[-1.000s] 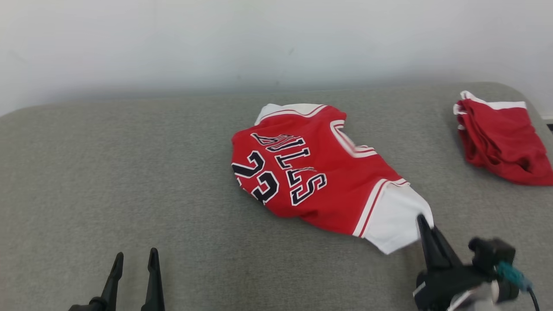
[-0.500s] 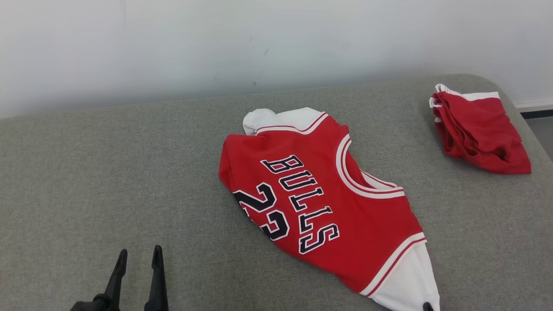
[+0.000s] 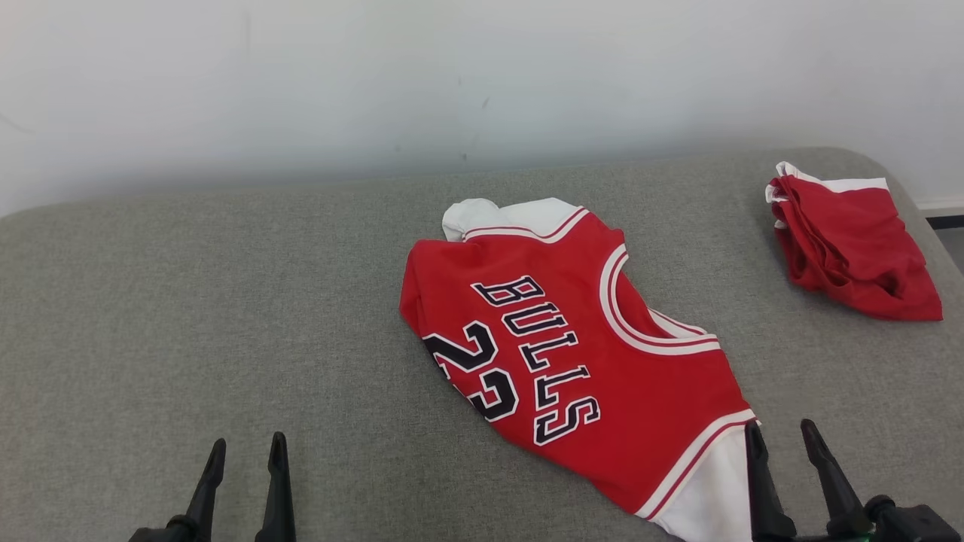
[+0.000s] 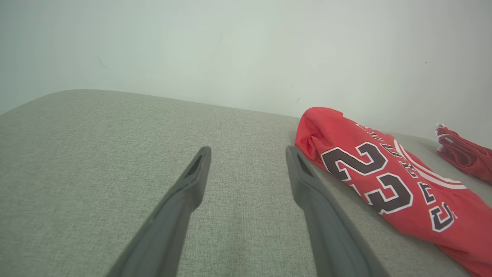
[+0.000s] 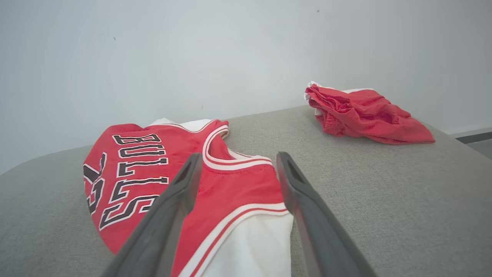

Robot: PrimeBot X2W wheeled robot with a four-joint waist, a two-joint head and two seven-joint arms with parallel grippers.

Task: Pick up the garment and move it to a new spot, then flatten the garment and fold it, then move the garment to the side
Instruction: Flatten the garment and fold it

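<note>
jersey (image 3: 572,354): rumpled red, white sleeves, on coarse grey cushion (image 3: 188,316).
my right gripper (image 3: 779,426): spread, empty, at a sleeve.
my left gripper (image 3: 248,441): spread, empty.
aside: crumpled red cloth (image 3: 851,241).

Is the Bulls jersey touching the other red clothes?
Apart. The head view shows a strip of bare grey cushion between the jersey and the red pile.

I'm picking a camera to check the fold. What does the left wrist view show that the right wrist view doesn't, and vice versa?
Left wrist: the open left end effector over bare grey upholstered surface; the number 23 whole. Right wrist: the open right end effector at the white sleeve; BULLS lettering whole. Shared: that surface, the red basketball jersey, the crumpled red garment, the white wall.
</note>
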